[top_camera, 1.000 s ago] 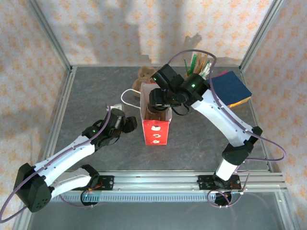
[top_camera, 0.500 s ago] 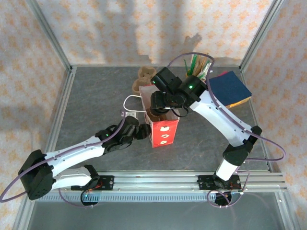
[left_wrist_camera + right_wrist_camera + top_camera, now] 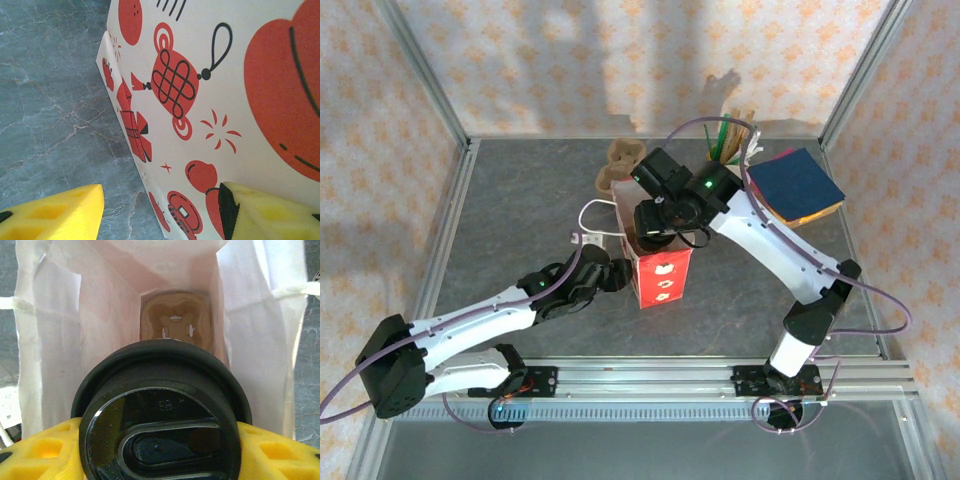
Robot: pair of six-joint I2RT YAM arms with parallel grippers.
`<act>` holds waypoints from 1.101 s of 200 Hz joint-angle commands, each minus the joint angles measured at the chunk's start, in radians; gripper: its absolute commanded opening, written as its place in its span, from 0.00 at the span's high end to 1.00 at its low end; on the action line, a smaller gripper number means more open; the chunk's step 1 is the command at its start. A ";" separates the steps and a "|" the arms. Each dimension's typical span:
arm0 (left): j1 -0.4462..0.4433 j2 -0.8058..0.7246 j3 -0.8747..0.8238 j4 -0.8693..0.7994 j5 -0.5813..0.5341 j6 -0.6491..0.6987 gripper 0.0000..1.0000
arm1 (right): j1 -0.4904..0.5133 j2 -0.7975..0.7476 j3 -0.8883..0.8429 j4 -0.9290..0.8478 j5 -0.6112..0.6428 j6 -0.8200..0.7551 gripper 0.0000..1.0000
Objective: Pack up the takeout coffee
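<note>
- the right gripper (image 3: 162, 460) is clamped on the coffee cup (image 3: 160, 390), which hangs upright in the open mouth of the bag (image 3: 35, 340), partly inside
- to do this well, lower it straight down the middle, clear of the thin walls, towards a socket of the cup carrier (image 3: 175, 322) on the bag's floor
- the left gripper (image 3: 160, 215) stands open astride a lower corner of the bag, one finger seemingly against the printed face; a steady brace there should stop the bag tipping
- the lid (image 3: 165, 440) is glossy black plastic, round with a raised rim
- the bag is light creased paper, white inside and red-printed outside
- the carrier looks like rough brown pulp
- the table (image 3: 45, 100) looks like veined grey stone
</note>
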 commanded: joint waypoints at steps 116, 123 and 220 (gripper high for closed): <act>0.001 0.000 0.007 -0.002 0.006 0.116 0.35 | 0.017 0.056 -0.054 -0.012 -0.015 0.035 0.49; 0.001 0.006 0.006 0.000 0.008 0.120 0.35 | 0.016 0.055 -0.060 -0.013 -0.018 0.033 0.49; -0.004 0.006 0.028 -0.009 0.001 0.178 0.35 | 0.017 0.063 -0.091 -0.015 -0.042 0.021 0.50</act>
